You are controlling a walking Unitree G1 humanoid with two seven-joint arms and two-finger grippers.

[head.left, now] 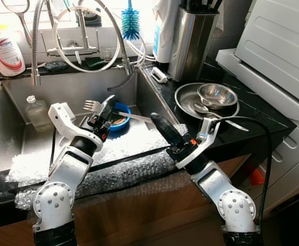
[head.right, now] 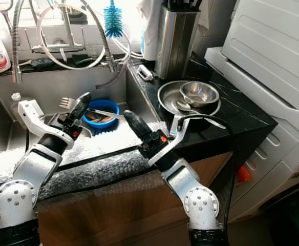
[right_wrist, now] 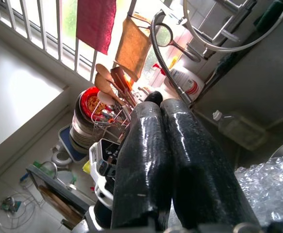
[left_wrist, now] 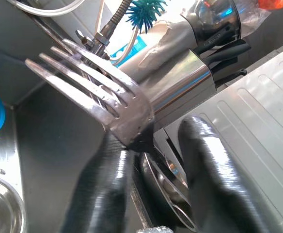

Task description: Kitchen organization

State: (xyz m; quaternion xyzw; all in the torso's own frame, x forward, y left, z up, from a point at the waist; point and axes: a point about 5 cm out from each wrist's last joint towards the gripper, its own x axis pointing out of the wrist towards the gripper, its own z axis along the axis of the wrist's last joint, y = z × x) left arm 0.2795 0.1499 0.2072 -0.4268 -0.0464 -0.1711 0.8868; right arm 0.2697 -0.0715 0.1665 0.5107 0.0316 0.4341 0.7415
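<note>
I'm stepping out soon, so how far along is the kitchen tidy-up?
Done: nothing clearly yet. In hand: the left gripper holds a fork above the sink; the right gripper holds the end of its handle. Left: the blue bowl in the sink and steel bowls on the counter.

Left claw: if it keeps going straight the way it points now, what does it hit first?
The left claw, holding a fork, points over the sink toward the right wall and counter. Judging by its wrist view, the steel knife block looks first in line, though depth is unclear.
</note>
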